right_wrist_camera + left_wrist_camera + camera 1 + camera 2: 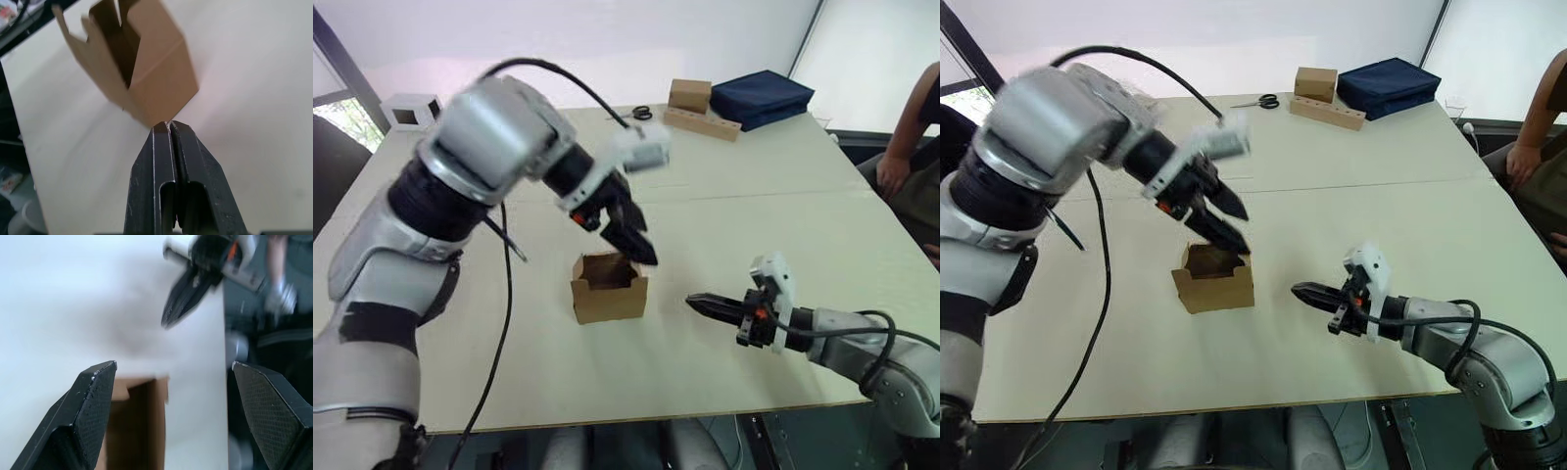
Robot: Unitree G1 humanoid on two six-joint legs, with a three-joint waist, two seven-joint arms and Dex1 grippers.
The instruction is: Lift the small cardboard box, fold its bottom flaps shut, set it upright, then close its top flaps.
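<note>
The left gripper, spread wide and empty, hovers over the small cardboard box, upright on the worktop. The right gripper, pinched shut on nothing, moves beside it. Best press each of the top flaps down squarely.

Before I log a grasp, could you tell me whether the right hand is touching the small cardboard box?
Apart: the left eye view shows bare table between the right hand and the small cardboard box.
</note>
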